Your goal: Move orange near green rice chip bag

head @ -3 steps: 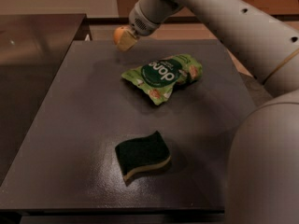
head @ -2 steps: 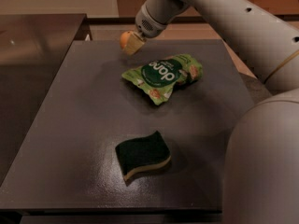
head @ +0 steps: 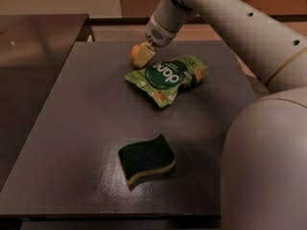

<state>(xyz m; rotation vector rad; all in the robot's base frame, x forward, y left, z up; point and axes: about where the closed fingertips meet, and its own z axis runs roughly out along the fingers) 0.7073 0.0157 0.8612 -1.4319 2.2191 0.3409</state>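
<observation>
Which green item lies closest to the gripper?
The light green rice chip bag: the gripper, holding the orange, is just beside its left end. The dark green sponge lies well apart.

The hand [head: 143, 55], gripping the orange [head: 135, 53], is at 12 o'clock over the surface [head: 76, 128]. The green rice chip bag [head: 168, 75] lies just beside it at its 4 o'clock. The arm [head: 230, 18] blocks the way in from 1 to 4 o'clock. The sponge [head: 146, 158] sits at 6 o'clock. From 7 to 11 o'clock the surface is bare, as is the band between bag and sponge.
</observation>
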